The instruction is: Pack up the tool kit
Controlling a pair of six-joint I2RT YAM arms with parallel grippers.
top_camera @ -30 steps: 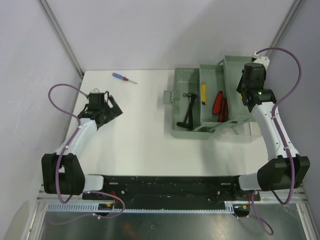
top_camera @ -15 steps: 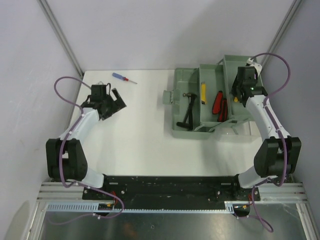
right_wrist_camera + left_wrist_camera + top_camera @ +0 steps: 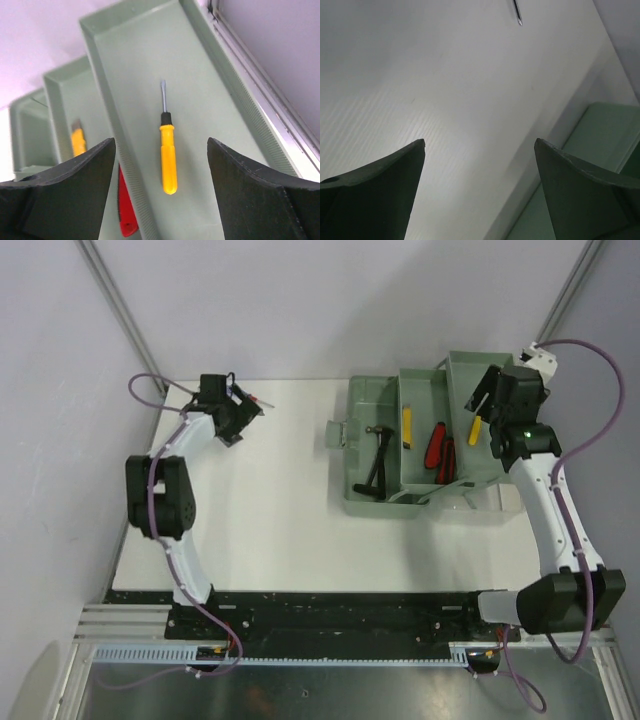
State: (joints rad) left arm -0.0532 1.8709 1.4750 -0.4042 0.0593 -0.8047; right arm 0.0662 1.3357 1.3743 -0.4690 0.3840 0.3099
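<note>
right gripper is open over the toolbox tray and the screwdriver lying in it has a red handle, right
No: the screwdriver has a yellow handle, not red, as the right wrist view shows. The right gripper is open over its tray.

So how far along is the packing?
Done: hammer, yellow knife and red-handled tools lie in the toolbox; the yellow screwdriver lies in its tray under the open right gripper. In hand: nothing; the open left gripper is by the last loose screwdriver on the table. Left: pack that, close the toolbox.
</note>
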